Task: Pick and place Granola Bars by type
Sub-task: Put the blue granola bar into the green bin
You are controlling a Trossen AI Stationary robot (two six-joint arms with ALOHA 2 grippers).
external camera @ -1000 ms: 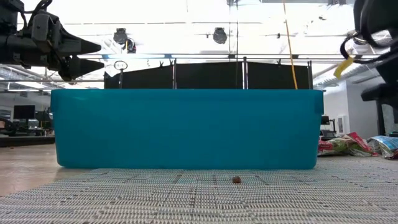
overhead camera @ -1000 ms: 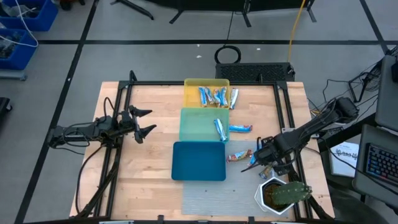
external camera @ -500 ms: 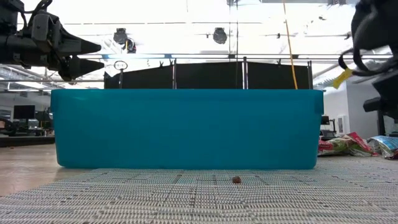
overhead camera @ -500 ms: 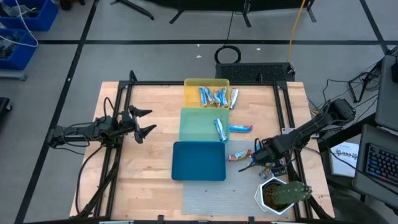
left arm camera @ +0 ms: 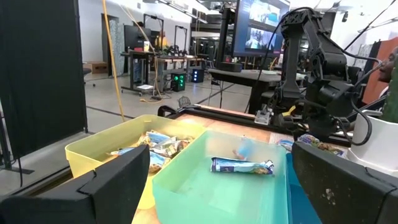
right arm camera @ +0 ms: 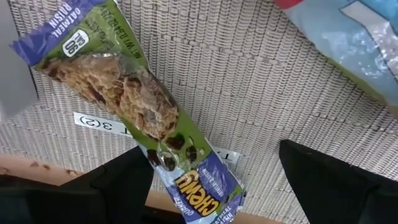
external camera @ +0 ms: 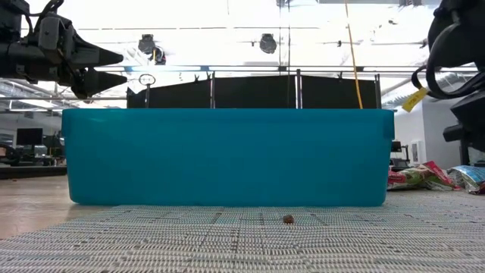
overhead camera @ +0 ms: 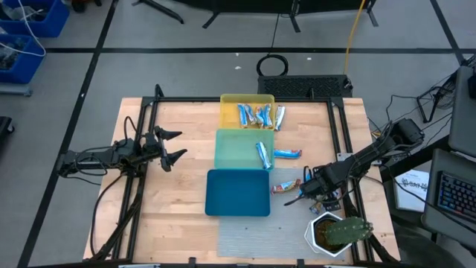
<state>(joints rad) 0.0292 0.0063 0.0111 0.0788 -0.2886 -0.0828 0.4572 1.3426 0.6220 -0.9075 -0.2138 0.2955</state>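
A granola bar (right arm camera: pixel 134 106) in a green-and-purple wrapper lies flat on the woven mat. My right gripper (right arm camera: pixel 214 152) hangs open just above it, pointing down, one finger on either side of the bar's near end and touching nothing. In the high view this gripper (overhead camera: pixel 303 195) is at the table's right, beside a red-and-orange bar (overhead camera: pixel 285 187). Several bars lie in the yellow tray (overhead camera: pixel 227 104), one bar (overhead camera: pixel 262 155) in the green tray (overhead camera: pixel 230 145), and one blue bar (overhead camera: pixel 288 154) on the table. My left gripper (overhead camera: pixel 178 144) waits open at the left, held level.
The blue tray (overhead camera: pixel 238 192) sits in front of the green one and fills the low view (external camera: pixel 227 155). A white pot with a plant (overhead camera: pixel 331 232) stands close to my right gripper at the near right. Another blue wrapper (right arm camera: pixel 348 37) lies beyond the bar.
My right gripper has sunk a little toward the bar on the mat and has rolled slightly, staying open. No bar has moved.
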